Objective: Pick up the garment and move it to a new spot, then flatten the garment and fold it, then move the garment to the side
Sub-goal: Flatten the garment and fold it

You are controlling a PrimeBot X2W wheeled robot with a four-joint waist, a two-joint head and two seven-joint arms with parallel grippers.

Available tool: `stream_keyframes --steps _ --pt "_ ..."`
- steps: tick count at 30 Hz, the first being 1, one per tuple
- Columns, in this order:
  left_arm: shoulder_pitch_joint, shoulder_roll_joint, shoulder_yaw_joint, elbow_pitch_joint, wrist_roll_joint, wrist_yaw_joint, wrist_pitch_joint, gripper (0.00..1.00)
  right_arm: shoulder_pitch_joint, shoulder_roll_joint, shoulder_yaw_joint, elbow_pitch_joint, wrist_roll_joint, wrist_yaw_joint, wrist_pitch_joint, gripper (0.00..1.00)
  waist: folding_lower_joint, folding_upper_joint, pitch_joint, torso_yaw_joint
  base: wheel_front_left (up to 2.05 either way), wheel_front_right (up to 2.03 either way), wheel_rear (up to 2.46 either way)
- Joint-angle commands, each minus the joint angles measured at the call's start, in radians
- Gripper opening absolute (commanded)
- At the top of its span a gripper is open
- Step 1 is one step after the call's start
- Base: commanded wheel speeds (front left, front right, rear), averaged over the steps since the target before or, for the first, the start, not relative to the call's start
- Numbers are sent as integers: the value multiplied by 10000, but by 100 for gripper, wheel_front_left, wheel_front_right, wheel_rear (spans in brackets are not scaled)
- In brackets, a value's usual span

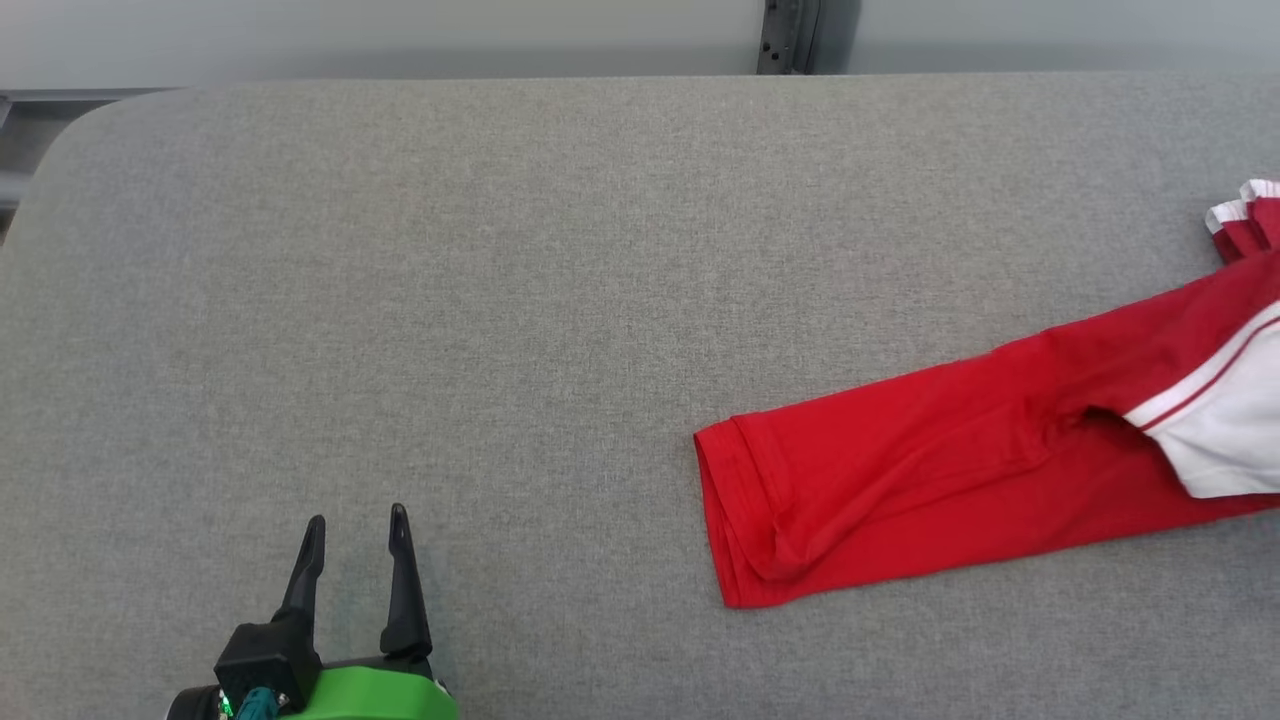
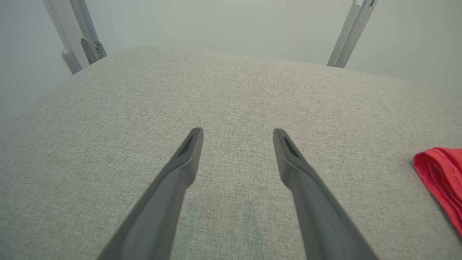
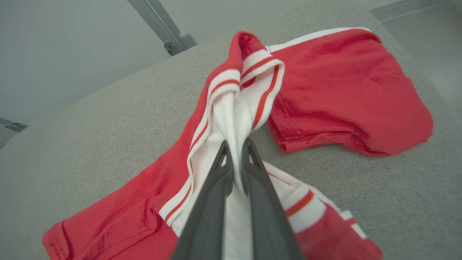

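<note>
The garment (image 1: pixel 900 480), a red top with white panels and striped trim, is lying at the right side of the table (image 1: pixel 400 250). The red hem end is reaching toward the middle, and the rest is running out past the right edge of the head view.

In the right wrist view, the right gripper (image 3: pixel 236 144) is pinching a gathered ridge of the white cloth, its jaws pressed nearly together with the fabric between them. The cloth is bunching into a peak beyond the fingertips, near the striped collar, while the red parts on either side are lying on the table. Gripping near the centre of the top is probably giving a hold from which the cloth can be folded over, so this looks like part of the folding.

The left gripper (image 1: pixel 357 516) is hovering over bare table at the near left, well apart from the garment, jaws spread wide and holding nothing. It is likely waiting there while the right gripper folds the garment.
</note>
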Motion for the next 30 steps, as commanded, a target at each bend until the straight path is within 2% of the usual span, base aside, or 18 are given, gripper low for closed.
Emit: stream_keyframes --steps 1,6,10,14,17,23,24,25,28,30 --pt "202 -8 -15 19 -102 50 -29 100 245 199 298 -608 212 2 215 0 0 -1 -272 -106 0 0 0" --pt "264 -4 -113 2 -223 117 -29 100 686 936 1935 -2838 276 2 701 0 0 -1 -432 -230 0 0 0" --pt "88 -5 -227 17 -213 87 -29 100 551 2121 3536 -3367 -208 2 520 0 0 -1 -329 -278 0 0 0" --pt "-132 -4 -427 79 -233 76 -29 100 347 3389 4932 -2633 -1044 2 94 0 0 -1 -135 -131 0 0 0" --pt "-208 -1 -440 137 -277 145 -27 100 182 4152 5556 -1939 -1339 2 -470 0 0 -1 -22 39 0 0 0" --pt "-142 -3 -390 186 -348 227 -29 100 -79 4846 6180 -826 -1403 2 -1257 0 0 -1 -26 179 0 0 0" --pt "-111 -3 -386 193 -335 240 -27 100 -120 4895 6181 -696 -1451 2 -1423 14 0 -1 -52 172 0 0 0" --pt "-73 -3 -369 195 -316 247 -27 100 -168 4947 6225 -634 -1443 2 -1596 100 0 -1 -88 158 0 0 0" --pt "16 -3 -281 180 -270 220 -27 100 -224 4935 6294 -727 -1258 2 -2136 100 0 -1 -235 54 0 0 0" --pt "120 -2 -209 167 -126 168 -27 100 -145 4630 6355 -1023 -1269 2 -2668 100 0 -1 -386 -64 0 0 0"
